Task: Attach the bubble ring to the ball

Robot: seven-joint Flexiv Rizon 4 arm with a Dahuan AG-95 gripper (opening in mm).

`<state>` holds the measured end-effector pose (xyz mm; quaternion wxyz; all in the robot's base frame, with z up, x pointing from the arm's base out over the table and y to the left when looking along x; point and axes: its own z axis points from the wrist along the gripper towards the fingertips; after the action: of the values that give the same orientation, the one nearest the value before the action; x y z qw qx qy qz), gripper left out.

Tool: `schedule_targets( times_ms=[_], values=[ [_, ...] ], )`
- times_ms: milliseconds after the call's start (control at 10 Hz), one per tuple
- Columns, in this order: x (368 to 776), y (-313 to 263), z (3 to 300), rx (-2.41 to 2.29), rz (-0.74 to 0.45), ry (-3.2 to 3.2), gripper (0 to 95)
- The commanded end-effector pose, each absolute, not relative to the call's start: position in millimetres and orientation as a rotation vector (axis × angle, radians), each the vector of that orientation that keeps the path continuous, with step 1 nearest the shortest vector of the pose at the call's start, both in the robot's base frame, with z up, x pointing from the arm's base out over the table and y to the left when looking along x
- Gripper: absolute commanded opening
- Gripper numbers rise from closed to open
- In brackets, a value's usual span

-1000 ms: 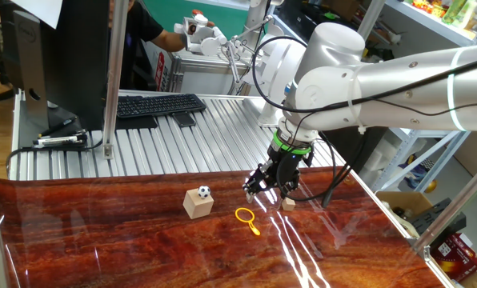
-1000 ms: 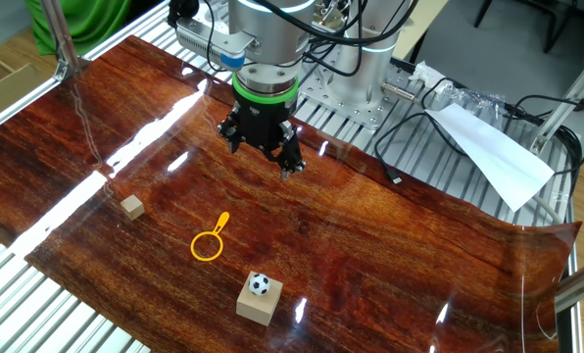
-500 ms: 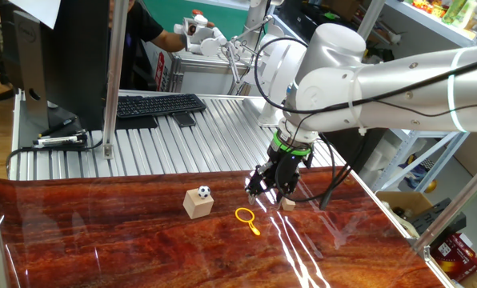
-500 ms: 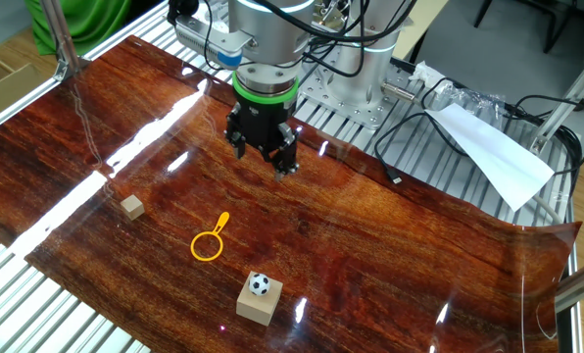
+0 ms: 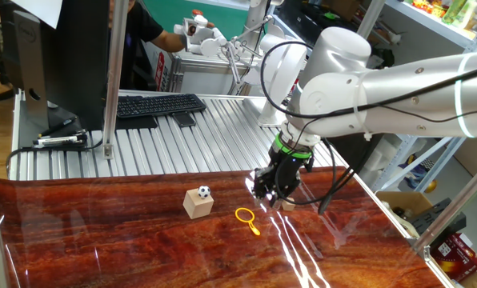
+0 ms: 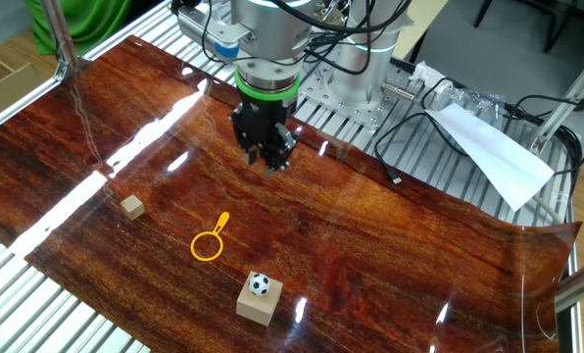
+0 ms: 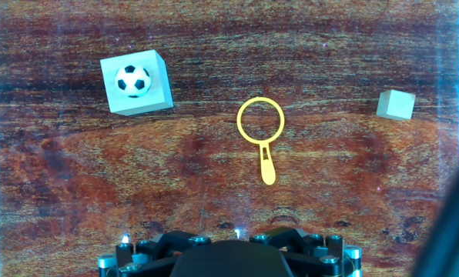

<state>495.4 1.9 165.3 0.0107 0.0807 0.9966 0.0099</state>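
The yellow-orange bubble ring (image 5: 253, 226) lies flat on the red-brown wooden tabletop, loop toward the cube. It also shows in the other fixed view (image 6: 220, 223) and in the hand view (image 7: 268, 165). The black-and-white ball (image 5: 204, 192) sits on top of a light wooden cube (image 5: 197, 206), left of the ring; both show in the other fixed view (image 6: 260, 284) and the hand view (image 7: 132, 80). My gripper (image 5: 272, 196) hangs above the table, just behind and right of the ring, touching neither thing. Its fingers look drawn together and empty (image 6: 272, 163). The hand view shows only the gripper's base.
A small plain tan cube (image 5: 288, 205) sits just right of the gripper, also in the hand view (image 7: 396, 105). A keyboard (image 5: 154, 105) lies on the metal slats behind. A white sheet (image 6: 493, 157) and cables lie by the arm's base.
The gripper's fingers, spread wide a second ago, have come together. The hand has shifted slightly right and lower. Ring, ball and cubes have not moved.
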Motion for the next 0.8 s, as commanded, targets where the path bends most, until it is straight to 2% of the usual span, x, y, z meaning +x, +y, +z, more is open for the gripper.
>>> schedule_targets(
  times_ms=[100,800],
  values=[
    [495.2,2.0,164.6,0.247,0.031,3.11,0.0],
    [497.8,-3.7,145.7,0.203,0.031,3.099,0.0]
  ],
)
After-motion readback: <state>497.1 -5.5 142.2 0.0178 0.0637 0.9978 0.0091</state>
